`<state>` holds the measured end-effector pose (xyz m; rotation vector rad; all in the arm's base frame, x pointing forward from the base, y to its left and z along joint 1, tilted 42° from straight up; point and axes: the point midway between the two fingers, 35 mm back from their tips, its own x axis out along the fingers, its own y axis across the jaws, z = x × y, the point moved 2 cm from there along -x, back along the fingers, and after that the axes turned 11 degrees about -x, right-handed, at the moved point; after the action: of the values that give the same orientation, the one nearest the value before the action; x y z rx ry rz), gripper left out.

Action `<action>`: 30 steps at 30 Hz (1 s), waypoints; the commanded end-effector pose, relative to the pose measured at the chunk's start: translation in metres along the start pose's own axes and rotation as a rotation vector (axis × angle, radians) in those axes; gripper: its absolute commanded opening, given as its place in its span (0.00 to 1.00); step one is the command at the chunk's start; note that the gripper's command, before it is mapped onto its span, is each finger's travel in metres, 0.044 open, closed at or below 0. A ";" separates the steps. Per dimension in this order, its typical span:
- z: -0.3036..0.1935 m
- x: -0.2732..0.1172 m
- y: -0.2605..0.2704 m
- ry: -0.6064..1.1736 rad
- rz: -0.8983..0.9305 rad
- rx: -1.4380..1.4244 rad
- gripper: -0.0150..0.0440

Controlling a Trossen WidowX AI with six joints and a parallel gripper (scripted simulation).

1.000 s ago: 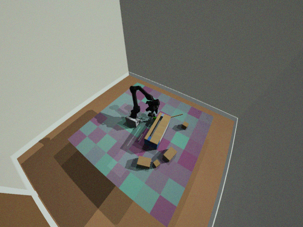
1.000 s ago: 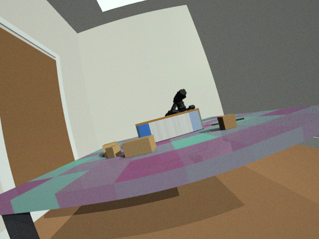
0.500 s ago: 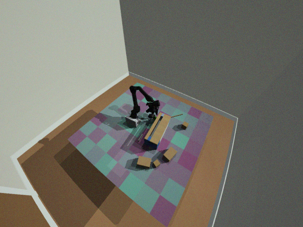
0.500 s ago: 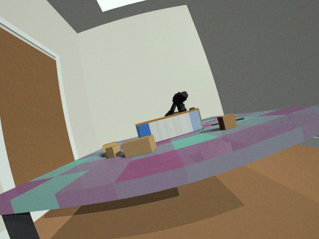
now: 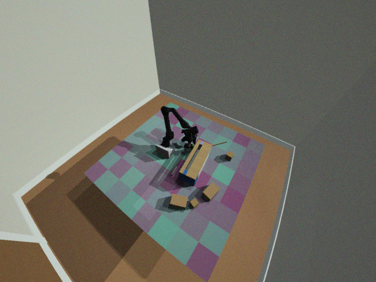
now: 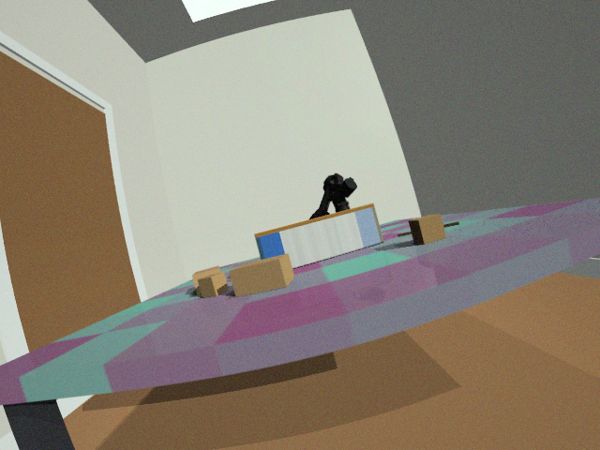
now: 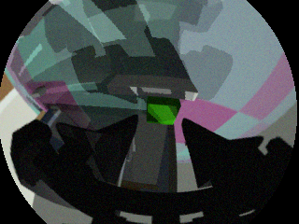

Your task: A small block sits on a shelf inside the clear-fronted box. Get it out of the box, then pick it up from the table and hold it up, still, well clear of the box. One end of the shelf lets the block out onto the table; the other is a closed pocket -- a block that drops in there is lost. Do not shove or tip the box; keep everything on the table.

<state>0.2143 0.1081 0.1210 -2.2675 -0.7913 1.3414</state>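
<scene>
The small green block (image 5: 192, 146) (image 7: 163, 111) is outside the box's enclosed part, close to its far end in the top view. In the wrist view it sits just beyond the fingertips, near a dark raised edge; whether it rests on the table or on part of the box is unclear. The tan-topped box (image 5: 200, 160) (image 6: 320, 242) stands upright, with a long slot in its top. My gripper (image 5: 191, 143) (image 7: 160, 119) is open and empty, low beside that end, with the block ahead of the gap between its fingers. The exterior view hides the fingers and block behind the box.
A thin stick (image 5: 219, 143) (image 6: 451, 224) lies beyond the box end. A tan block (image 5: 229, 155) (image 6: 427, 229) stands off the box's back side. Two larger tan blocks (image 5: 210, 191) (image 5: 178, 201) and a small one (image 5: 194, 202) (image 6: 212, 284) stand past its near end.
</scene>
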 end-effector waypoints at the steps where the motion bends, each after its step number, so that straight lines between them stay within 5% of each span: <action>1: 0.005 0.007 0.001 -0.005 0.002 0.008 0.74; 8: 0.008 0.015 0.000 -0.002 -0.001 0.008 0.74; 16: 0.008 0.015 0.000 -0.002 -0.001 0.008 0.38; 21: 0.007 0.013 0.001 0.005 0.007 0.028 0.26; 30: -0.005 -0.008 0.006 0.004 0.017 0.037 0.25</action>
<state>0.2156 0.1040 0.1168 -2.2450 -0.7313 1.3535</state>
